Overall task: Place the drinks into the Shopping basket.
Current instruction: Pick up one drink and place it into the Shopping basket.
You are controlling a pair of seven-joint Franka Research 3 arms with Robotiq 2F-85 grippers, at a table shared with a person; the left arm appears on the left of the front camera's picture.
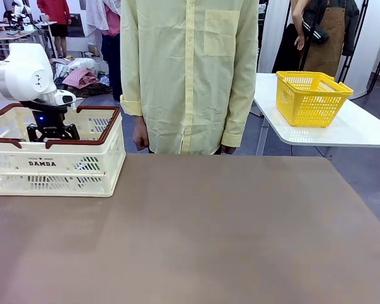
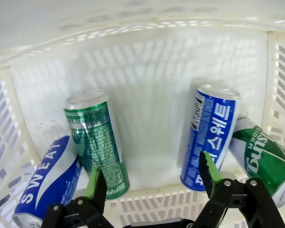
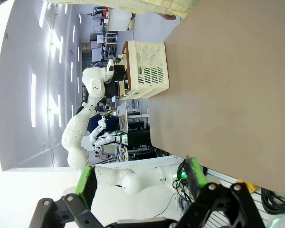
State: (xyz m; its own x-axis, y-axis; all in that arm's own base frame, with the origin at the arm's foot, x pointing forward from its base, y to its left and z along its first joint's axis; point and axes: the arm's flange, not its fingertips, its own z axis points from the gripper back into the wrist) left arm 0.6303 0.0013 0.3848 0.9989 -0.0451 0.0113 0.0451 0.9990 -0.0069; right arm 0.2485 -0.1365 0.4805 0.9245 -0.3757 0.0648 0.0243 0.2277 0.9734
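Several drinks are inside the cream-white Shopping basket [image 2: 147,71]. A green can [image 2: 96,137] and a blue can [image 2: 210,137] lie on their sides. Another blue can [image 2: 47,183] and another green can [image 2: 263,154] lean at the sides. My left gripper [image 2: 151,178] hangs open above the basket floor between the two lying cans, holding nothing. In the front view the left gripper [image 1: 50,132] reaches down into the Shopping basket [image 1: 57,166] at the table's left. My right gripper [image 3: 140,183] is open and empty, off the table's edge, with the Shopping basket [image 3: 147,71] far from it.
A person in a pale yellow shirt [image 1: 189,76] stands at the far edge of the brown table [image 1: 209,234], hands down. A smaller yellow basket [image 1: 311,96] sits on a separate white table [image 1: 342,130] at the back right.
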